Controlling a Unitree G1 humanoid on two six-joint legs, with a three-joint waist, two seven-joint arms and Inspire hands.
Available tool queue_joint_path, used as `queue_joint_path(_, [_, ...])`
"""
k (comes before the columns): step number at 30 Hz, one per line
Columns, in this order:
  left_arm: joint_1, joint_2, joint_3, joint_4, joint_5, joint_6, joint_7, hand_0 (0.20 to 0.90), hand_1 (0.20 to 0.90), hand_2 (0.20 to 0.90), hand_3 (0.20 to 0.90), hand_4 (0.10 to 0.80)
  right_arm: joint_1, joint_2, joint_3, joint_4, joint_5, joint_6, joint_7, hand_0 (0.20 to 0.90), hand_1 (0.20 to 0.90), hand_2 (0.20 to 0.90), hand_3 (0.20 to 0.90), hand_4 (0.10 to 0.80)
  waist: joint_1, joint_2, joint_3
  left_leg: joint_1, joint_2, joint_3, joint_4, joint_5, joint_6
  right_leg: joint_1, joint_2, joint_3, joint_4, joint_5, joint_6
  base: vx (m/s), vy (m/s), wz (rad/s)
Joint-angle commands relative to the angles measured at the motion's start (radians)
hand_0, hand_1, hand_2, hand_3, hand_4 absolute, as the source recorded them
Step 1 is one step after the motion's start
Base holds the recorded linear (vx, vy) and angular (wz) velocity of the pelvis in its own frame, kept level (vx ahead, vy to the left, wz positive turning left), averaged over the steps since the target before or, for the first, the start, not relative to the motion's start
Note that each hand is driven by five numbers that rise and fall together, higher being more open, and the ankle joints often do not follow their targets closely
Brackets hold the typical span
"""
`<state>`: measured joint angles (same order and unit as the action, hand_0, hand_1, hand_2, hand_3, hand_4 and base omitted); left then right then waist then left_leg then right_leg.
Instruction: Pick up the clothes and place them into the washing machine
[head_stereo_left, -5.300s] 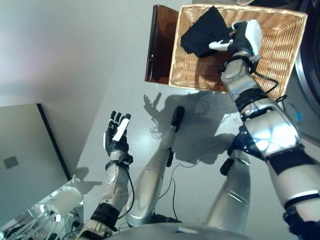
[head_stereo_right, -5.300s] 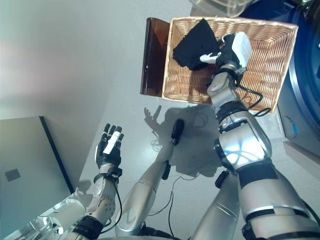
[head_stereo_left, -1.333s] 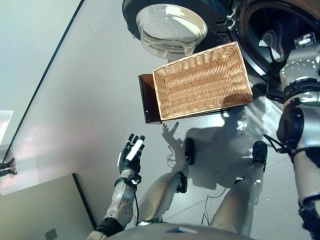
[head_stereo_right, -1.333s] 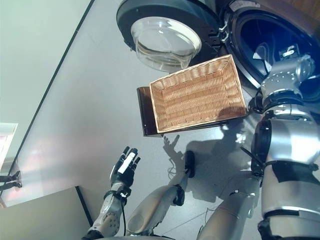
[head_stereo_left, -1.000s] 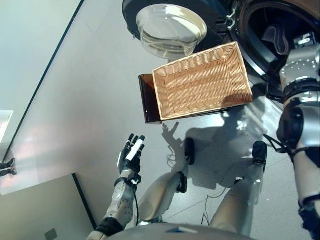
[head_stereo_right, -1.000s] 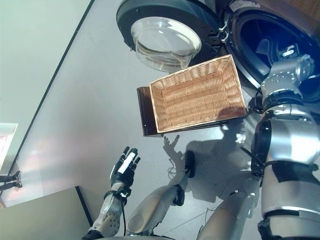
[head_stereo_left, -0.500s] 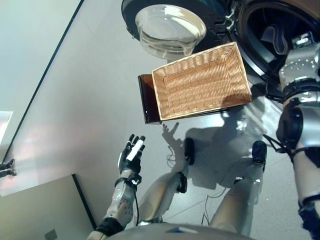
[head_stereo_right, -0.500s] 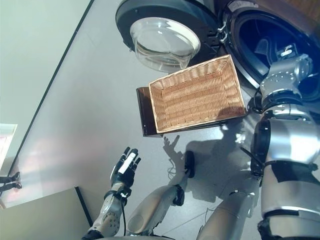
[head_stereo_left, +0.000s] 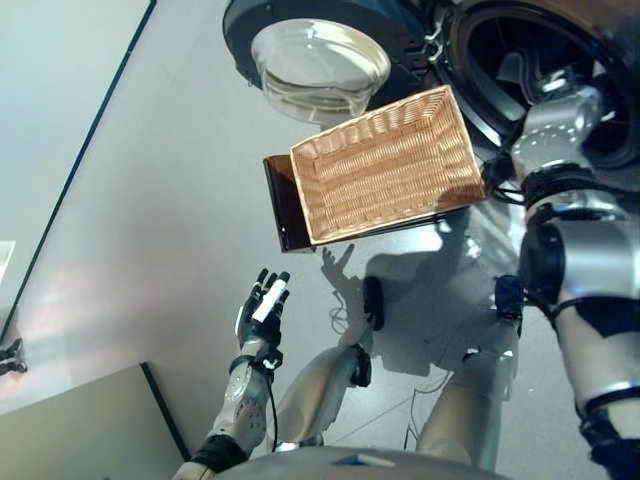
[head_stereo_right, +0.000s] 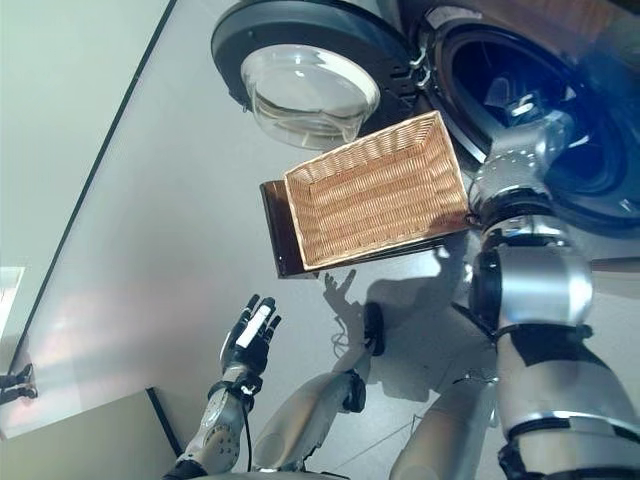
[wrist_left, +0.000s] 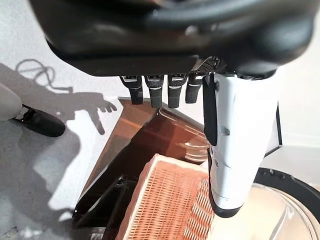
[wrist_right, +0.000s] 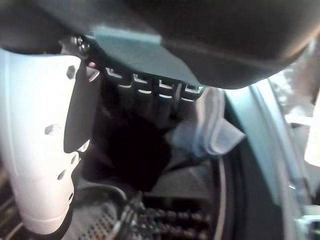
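The wicker basket (head_stereo_left: 365, 120) on its brown stand (head_stereo_left: 281, 205) holds nothing. My right arm reaches past it into the washing machine's round drum opening (head_stereo_right: 600, 150). My right hand (wrist_right: 45, 140) is inside the drum mouth, fingers and thumb straight, so it is open. Just past its fingers a dark cloth (wrist_right: 135, 155) lies in the drum, with a pale cloth (wrist_right: 210, 132) beside it. My left hand (head_stereo_left: 262, 310) hangs open and idle over the floor at the lower left, holding nothing.
The machine's door (head_stereo_left: 315, 60), with its glass bowl, stands swung open left of the drum and just behind the basket. Grey floor spreads to the left. A pale panel (head_stereo_left: 90, 430) fills the lower left corner.
Five seconds ago my right hand was at the black cloth in the basket; now the basket is bare and that hand is in the drum. Over the last second the view turned right.
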<state>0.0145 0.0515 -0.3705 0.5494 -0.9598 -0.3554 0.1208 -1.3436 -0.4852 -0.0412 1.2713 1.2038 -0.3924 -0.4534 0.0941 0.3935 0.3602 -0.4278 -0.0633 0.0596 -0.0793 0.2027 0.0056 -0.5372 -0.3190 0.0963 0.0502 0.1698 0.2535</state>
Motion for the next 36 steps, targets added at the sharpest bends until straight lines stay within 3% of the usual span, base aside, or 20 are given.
queue_joint_path(1, [-0.042,0.039,0.033,-0.019,-0.016,-0.067,0.015,0.9,0.9,0.9,0.9,0.8,-0.066,0.048,0.08,-0.141,-0.054,-0.055,0.067,0.9,0.9,0.9,0.9,0.8,0.019,0.032,-0.007,0.029,-0.011,0.051,-0.008,-0.057,-0.088,-0.023,0.082,-0.001,0.169,-0.19,-0.116,0.0,0.0,0.0])
queue_joint_path(9, [-0.047,0.025,0.048,-0.001,-0.023,-0.069,0.025,0.9,0.9,0.9,0.9,0.8,0.02,0.176,0.092,-0.234,-0.073,-0.066,0.083,0.9,0.9,0.9,0.9,0.8,0.003,0.015,-0.001,0.029,-0.009,0.067,-0.008,-0.063,-0.084,-0.023,0.083,0.01,0.142,-0.168,-0.116,0.002,0.011,-0.04])
queue_joint_path(11, [-0.052,0.017,0.062,0.005,-0.025,-0.069,0.034,0.9,0.9,0.9,0.9,0.8,0.092,0.245,0.108,-0.307,-0.1,-0.067,0.089,0.9,0.9,0.9,0.9,0.8,-0.012,0.001,0.006,0.027,-0.007,0.075,-0.008,-0.064,-0.083,-0.023,0.089,0.02,0.131,-0.159,-0.118,0.004,0.01,-0.02])
queue_joint_path(18, [-0.047,0.002,0.083,0.018,-0.026,-0.065,0.041,0.9,0.9,0.9,0.9,0.8,0.235,0.329,0.138,-0.442,-0.141,-0.062,0.103,0.9,0.9,0.9,0.9,0.8,-0.038,-0.026,0.014,0.037,0.0,0.09,-0.008,-0.069,-0.081,-0.016,0.095,0.027,0.118,-0.15,-0.121,0.005,-0.006,-0.06])
queue_joint_path(27, [-0.041,-0.018,0.119,0.067,-0.016,-0.054,0.048,0.9,0.9,0.9,0.9,0.8,0.421,0.378,0.187,-0.612,-0.204,-0.053,0.123,0.9,0.9,0.9,0.9,0.8,-0.064,-0.064,0.015,0.06,0.013,0.106,-0.004,-0.078,-0.08,0.008,0.115,0.035,0.102,-0.14,-0.122,0.013,-0.021,-0.07])
queue_joint_path(36, [-0.039,-0.032,0.183,0.242,0.064,-0.036,0.066,0.9,0.9,0.9,0.9,0.8,0.669,0.367,0.213,-0.67,-0.325,-0.012,0.14,0.9,0.9,0.9,0.9,0.8,-0.092,-0.123,-0.01,0.126,0.037,0.097,0.009,-0.097,-0.089,0.095,0.14,0.01,0.1,-0.16,-0.133,0.043,-0.068,-0.07])
